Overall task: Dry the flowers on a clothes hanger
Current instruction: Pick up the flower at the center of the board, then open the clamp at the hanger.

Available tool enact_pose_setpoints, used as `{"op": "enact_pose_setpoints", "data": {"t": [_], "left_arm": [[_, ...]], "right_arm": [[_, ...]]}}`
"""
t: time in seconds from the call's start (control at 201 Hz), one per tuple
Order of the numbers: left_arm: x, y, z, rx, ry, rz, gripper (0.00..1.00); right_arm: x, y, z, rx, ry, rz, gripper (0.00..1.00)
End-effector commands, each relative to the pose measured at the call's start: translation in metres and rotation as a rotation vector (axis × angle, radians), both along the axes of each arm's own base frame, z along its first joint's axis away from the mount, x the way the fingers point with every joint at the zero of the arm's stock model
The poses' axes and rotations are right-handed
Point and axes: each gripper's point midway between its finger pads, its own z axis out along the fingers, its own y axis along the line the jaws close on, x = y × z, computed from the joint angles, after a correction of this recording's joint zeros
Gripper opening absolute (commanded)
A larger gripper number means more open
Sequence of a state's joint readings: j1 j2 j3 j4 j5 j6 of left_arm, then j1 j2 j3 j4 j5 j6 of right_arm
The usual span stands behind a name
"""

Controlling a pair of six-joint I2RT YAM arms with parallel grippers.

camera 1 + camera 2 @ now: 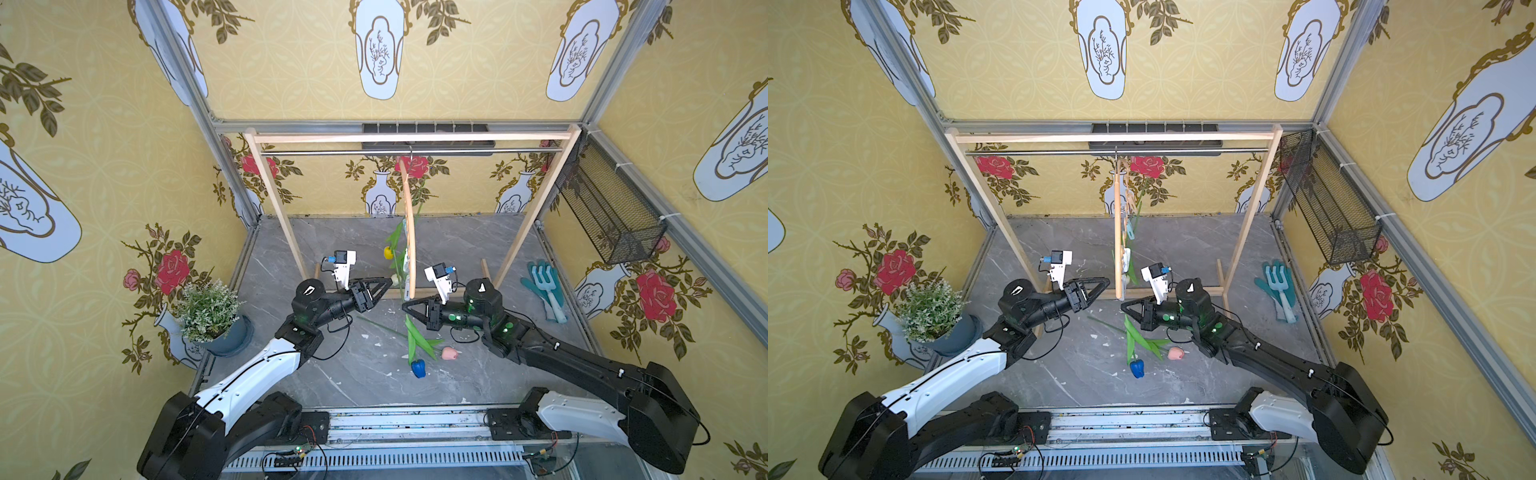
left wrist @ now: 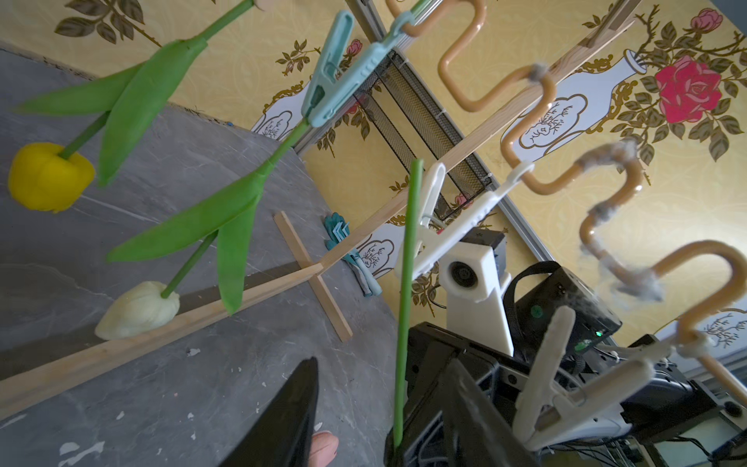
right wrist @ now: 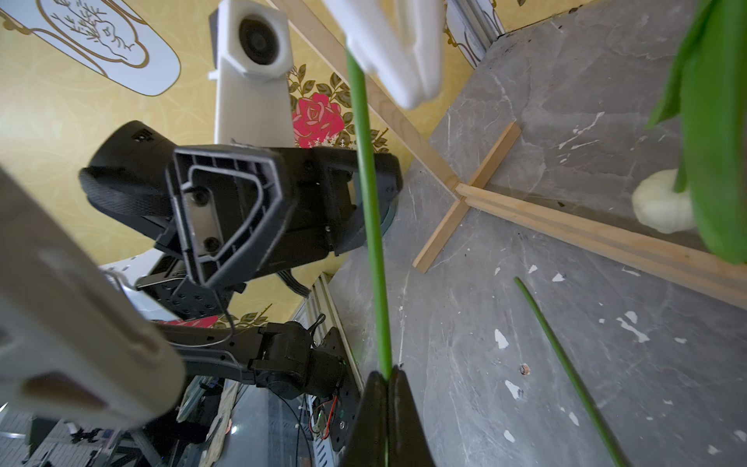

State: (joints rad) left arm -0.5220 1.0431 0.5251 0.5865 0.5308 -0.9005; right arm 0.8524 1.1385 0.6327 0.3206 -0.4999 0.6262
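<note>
1. The hanger (image 1: 409, 232) hangs from the rack's rail (image 1: 457, 153), edge-on in both top views. Its long axis runs from the back wall toward the arms.
2. A yellow flower (image 2: 48, 176) and a white flower (image 2: 137, 311) hang head-down from pegs on it.
3. A third stem (image 2: 406, 283) stands almost upright. The right fingers (image 1: 406, 306) are clamped shut on it low down, and its top reaches the white peg (image 2: 444, 226). I cannot tell whether the peg bites it. The blue flower (image 1: 418, 368) seems to be its head, low near the worktop (image 1: 353, 386).
4. The left fingers (image 1: 386, 284) stand apart and hold nothing. They sit just beside that peg, across the hanger from the right fingers.
5. The pink flower (image 1: 449, 353) lies flat on the worktop, its head nearer the right arm.
6. One cream peg (image 2: 566, 364) looks free at the hanger's near end, probably for the pink flower.
7. Leaves and the rack's foot bar (image 2: 121, 351) crowd the far side, while the blue and pink flowers are toward the arm bases.
</note>
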Motion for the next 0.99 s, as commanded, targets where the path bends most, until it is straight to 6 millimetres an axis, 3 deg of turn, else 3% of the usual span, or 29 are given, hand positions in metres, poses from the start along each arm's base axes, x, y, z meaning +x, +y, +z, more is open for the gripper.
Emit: {"op": "enact_pose_setpoints", "data": {"t": [0.0, 0.254, 0.533, 0.682, 0.986], "left_arm": [[0.009, 0.013, -0.008, 0.079, -0.016, 0.097, 0.54], [0.017, 0.025, 0.004, 0.108, -0.057, 0.150, 0.56], [0.022, 0.025, 0.012, 0.110, -0.070, 0.145, 0.58], [0.025, 0.029, 0.015, 0.118, -0.078, 0.158, 0.61], [0.026, 0.026, 0.025, 0.108, -0.107, 0.125, 0.59]], "right_arm": [[-0.002, -0.007, -0.020, -0.100, 0.007, -0.032, 0.00], [-0.011, -0.016, -0.037, -0.161, 0.032, -0.069, 0.00], [-0.007, -0.044, -0.047, -0.247, 0.032, -0.180, 0.00], [-0.008, -0.060, -0.039, -0.250, 0.001, -0.224, 0.00], [0.005, -0.086, -0.004, -0.197, -0.090, -0.332, 0.00]]}}
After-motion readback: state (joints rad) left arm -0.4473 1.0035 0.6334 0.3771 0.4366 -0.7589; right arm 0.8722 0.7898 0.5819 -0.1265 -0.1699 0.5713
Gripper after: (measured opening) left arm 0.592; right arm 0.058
